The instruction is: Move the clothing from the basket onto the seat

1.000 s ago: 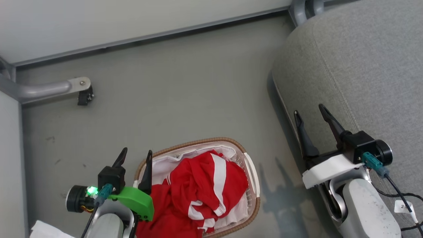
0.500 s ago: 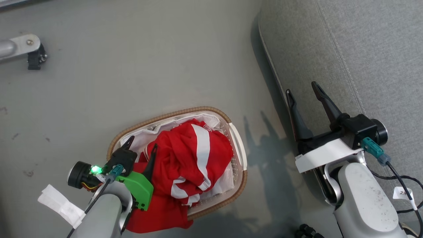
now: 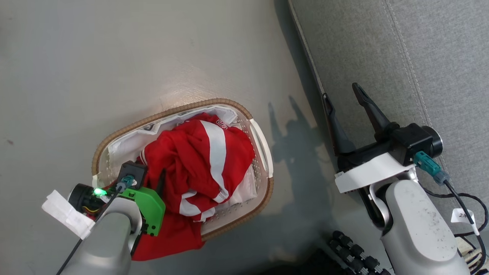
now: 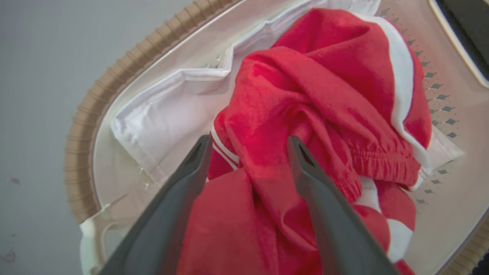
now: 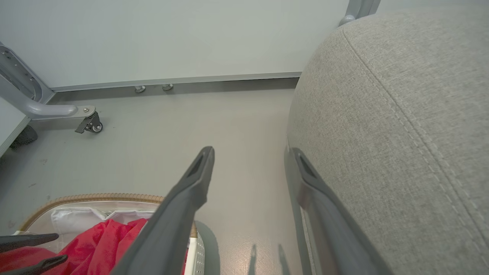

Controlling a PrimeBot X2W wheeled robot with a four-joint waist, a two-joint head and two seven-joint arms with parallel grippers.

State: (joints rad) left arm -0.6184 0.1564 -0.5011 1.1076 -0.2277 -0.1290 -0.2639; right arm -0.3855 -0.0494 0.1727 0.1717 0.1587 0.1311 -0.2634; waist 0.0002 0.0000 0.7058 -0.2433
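Grey floor (image 3: 114, 57) carries the basket (image 3: 198, 105) at lower left of the head view, clothing (image 3: 198, 152) heaped inside. Spread, the left hand (image 4: 249, 141) straddles a red fold: grasping looks to be the step; next, pinch and lift toward the seat (image 3: 420, 57), upper right. Beside it the right hand (image 3: 340, 91) hangs spread, empty.

Clothing (image 3: 198, 160): bright red, white stripes. Basket (image 3: 263, 141): white, diamond-perforated, brown woven rim; liner (image 4: 172, 110) white. Seat (image 3: 420, 57): grey fabric, pale stitched seam. Floor (image 3: 114, 57): grey-green. Left pincer (image 4: 249, 140): dark, green base. Right pincer (image 3: 340, 91): dark, white base.
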